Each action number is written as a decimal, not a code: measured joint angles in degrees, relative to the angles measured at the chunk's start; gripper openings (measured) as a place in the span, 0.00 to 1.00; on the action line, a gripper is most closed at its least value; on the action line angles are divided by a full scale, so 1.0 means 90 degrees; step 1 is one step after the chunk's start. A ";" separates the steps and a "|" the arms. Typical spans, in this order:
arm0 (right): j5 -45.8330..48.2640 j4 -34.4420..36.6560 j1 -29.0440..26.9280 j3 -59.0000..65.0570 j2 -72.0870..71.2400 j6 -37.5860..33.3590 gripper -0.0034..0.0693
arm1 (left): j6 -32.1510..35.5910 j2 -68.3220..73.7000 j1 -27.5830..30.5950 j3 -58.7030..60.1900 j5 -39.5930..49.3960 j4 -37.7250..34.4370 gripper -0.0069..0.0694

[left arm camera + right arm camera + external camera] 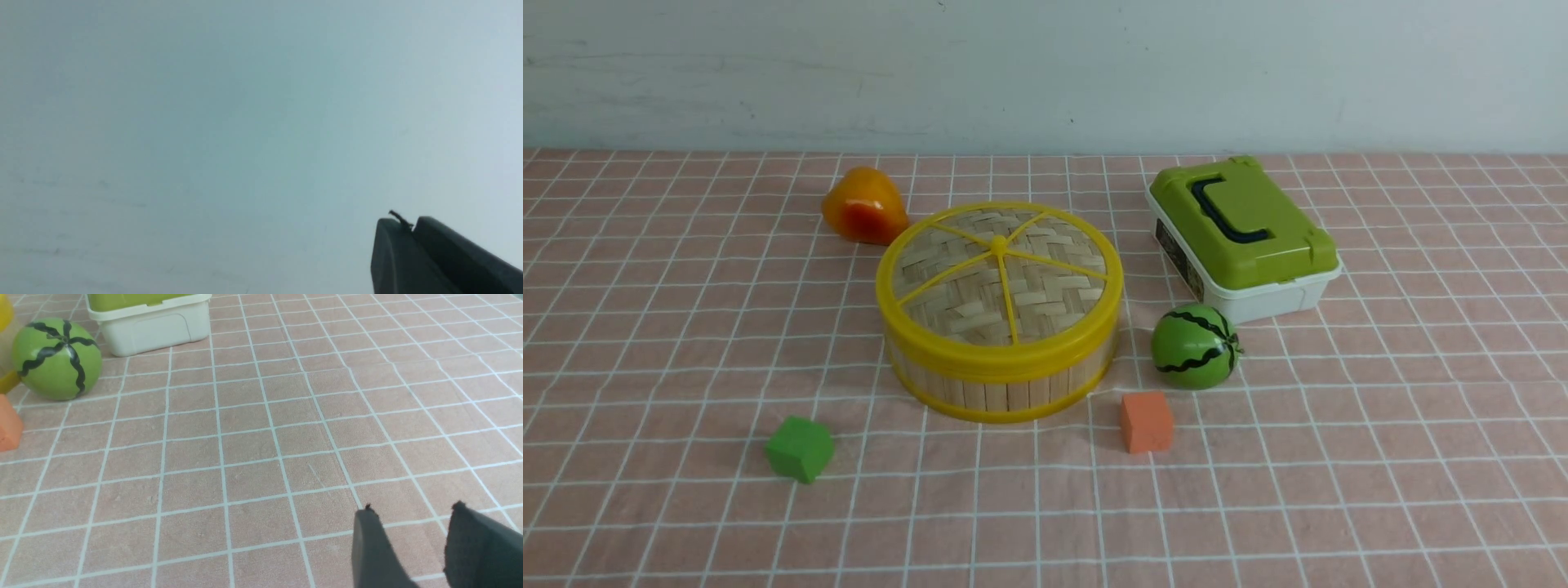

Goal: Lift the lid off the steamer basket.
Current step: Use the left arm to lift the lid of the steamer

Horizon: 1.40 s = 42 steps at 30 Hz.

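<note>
The steamer basket (1005, 390) stands mid-table, a round tub with a bamboo-slat wall and yellow rims. The lid (1000, 273) sits flat and closed on it: woven bamboo, yellow rim, yellow spokes and a small centre knob. Neither arm shows in the front view. My left gripper (412, 224) is shut, its dark fingers pressed together with nothing between them, and its view holds only the pale wall. My right gripper (413, 507) is open and empty, low over bare tablecloth to the right of the basket.
A toy watermelon (1194, 345) and an orange cube (1146, 421) lie just right of the basket. A white box with a green lid (1241, 237) is at the back right. An orange-yellow fruit (864, 206) lies behind the basket's left side, a green cube (800, 448) at front left.
</note>
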 joint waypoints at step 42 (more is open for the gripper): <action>0.0000 0.0000 0.0000 0.0000 0.0000 0.0000 0.38 | 0.1101 1.1148 -0.1911 -1.0889 0.9303 0.0203 0.07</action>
